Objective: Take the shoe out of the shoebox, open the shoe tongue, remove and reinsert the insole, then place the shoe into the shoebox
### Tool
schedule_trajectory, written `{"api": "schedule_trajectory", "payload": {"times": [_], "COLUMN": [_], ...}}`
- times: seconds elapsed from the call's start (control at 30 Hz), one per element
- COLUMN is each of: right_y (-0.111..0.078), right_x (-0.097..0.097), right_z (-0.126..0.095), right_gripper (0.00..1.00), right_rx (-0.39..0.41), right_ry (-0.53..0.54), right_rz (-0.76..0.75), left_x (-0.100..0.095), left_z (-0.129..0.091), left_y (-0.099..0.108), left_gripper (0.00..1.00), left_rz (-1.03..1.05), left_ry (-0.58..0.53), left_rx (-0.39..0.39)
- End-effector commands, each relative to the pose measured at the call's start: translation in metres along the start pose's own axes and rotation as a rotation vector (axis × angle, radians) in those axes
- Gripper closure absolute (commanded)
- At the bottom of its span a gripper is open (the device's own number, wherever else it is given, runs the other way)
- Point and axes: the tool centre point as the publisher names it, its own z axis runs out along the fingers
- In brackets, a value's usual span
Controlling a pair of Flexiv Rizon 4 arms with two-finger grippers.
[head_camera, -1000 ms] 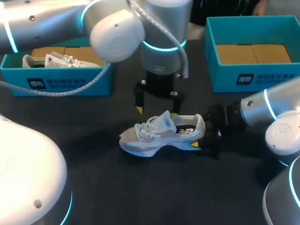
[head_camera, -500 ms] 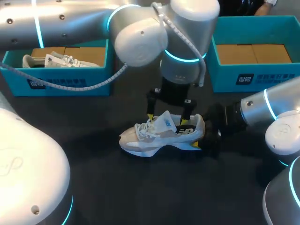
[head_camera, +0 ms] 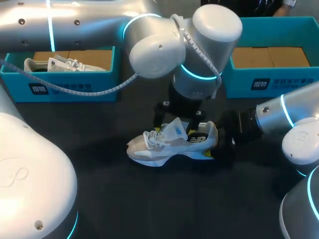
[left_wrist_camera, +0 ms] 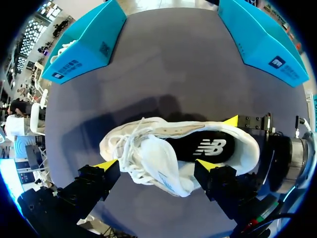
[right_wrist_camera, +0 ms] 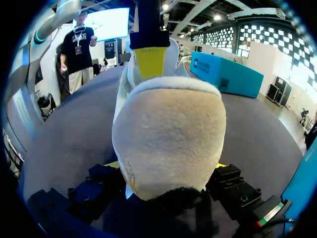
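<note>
Shoe (head_camera: 172,142) is lying upright on its sole on the counter (head_camera: 149,199), outside the empty shoebox (head_camera: 279,84); the take-out step is reading as done. Right pincer (right_wrist_camera: 166,166) is clamping the heel from both sides. Left pincer (left_wrist_camera: 154,164) is hanging spread over the tongue (left_wrist_camera: 161,171), fingers either side, gripping nothing. Insole (left_wrist_camera: 208,146) is sitting inside the shoe, not yet pulled. Judgement: tongue opening is in hand; insole removal, reinsertion and boxing are remaining.

shoe (head_camera: 172,144) x2 | shoebox (head_camera: 70,85) x2 | robot arm (head_camera: 75,20) x2 | tool (left_wrist_camera: 156,164) x2 | table (head_camera: 149,199) x1
</note>
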Motion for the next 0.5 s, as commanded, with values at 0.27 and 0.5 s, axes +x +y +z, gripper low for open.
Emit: {"api": "schedule_trajectory", "payload": {"times": [0.27, 0.5], "right_y": [0.001, 0.001], "right_x": [0.0, 0.0], "right_z": [0.0, 0.0], "right_gripper": [1.0, 1.0], "right_rx": [0.001, 0.001], "right_ry": [0.0, 0.0], "right_rz": [0.0, 0.0], "left_x": [-0.008, -0.019], "left_z": [0.004, -0.001], "left_y": [-0.003, 0.001], "left_gripper": [0.0, 0.0], "left_rz": [-0.04, -0.028], "left_ry": [-0.033, -0.013], "left_rx": [0.01, -0.024]}}
